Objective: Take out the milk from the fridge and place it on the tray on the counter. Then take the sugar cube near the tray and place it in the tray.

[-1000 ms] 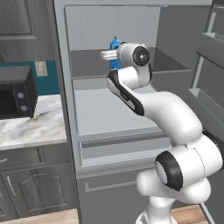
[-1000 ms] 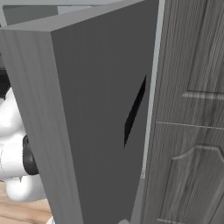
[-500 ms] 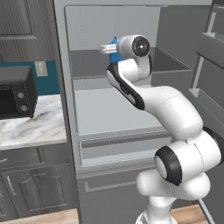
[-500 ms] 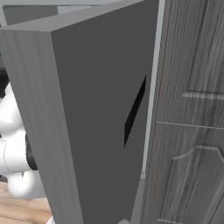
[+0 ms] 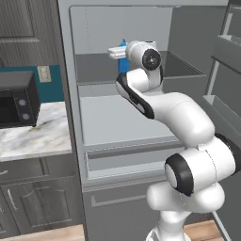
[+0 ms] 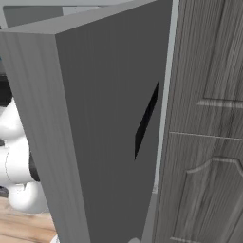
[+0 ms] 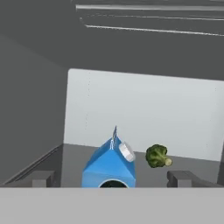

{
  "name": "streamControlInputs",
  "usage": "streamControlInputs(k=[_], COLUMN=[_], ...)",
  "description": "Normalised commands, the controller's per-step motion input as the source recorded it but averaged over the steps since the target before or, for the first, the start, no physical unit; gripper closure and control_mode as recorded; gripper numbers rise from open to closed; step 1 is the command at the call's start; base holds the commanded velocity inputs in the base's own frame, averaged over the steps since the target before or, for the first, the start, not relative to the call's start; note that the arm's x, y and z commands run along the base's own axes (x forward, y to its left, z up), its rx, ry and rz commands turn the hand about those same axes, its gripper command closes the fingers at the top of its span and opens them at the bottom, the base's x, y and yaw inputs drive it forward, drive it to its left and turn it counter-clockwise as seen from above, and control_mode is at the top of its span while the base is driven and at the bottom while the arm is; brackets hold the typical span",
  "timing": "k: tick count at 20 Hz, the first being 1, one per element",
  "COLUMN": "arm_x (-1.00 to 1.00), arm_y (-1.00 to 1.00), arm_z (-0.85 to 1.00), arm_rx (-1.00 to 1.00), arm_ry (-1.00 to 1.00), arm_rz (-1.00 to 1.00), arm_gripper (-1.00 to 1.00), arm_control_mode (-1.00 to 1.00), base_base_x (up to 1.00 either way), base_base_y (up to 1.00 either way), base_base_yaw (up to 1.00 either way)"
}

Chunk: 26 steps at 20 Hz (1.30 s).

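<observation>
Grey fridge [image 5: 122, 117] open, white arm [image 5: 164, 108] reaching up from lower right into its upper shelf, fingers [image 7: 39, 178] spread wide and empty either side of the blue milk [image 7: 109, 165], green broccoli floret [image 7: 157, 156] just right.

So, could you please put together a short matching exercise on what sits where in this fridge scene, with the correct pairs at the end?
Things:
1. milk
2. broccoli floret
3. microwave
4. gripper

Descriptions:
A. dark, on the marbled counter beside the fridge
B. green, on the same shelf, just beside the carton
C. wide open, one fingertip on either side of the carton, not touching it
D. bright blue, gabled top, standing upright on the upper shelf

Pairs: 1-D, 2-B, 3-A, 4-C
</observation>
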Motion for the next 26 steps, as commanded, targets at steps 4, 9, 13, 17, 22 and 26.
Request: streamControlInputs(k=[4, 9, 13, 17, 22, 26], arm_x=[0.12, 0.11, 0.29, 0.27, 0.07, 0.11], arm_y=[0.02, 0.03, 0.00, 0.00, 0.01, 0.03], arm_z=[-0.17, 0.00, 0.00, 0.00, -0.01, -0.13], arm_rx=[0.01, 0.00, 0.00, 0.00, 0.00, 0.00], arm_ry=[-0.02, 0.00, 0.00, 0.00, 0.00, 0.00], arm_rz=[0.00, 0.00, 0.00, 0.00, 0.00, 0.00], arm_gripper=[-1.00, -1.00, -1.00, -1.00, -1.00, 1.00], arm_control_mode=[-1.00, -1.00, -1.00, -1.00, -1.00, -1.00], base_base_x=[0.00, 0.00, 0.00, 0.00, 0.00, 0.00], base_base_y=[0.00, 0.00, 0.00, 0.00, 0.00, 0.00], base_base_yaw=[0.00, 0.00, 0.00, 0.00, 0.00, 0.00])
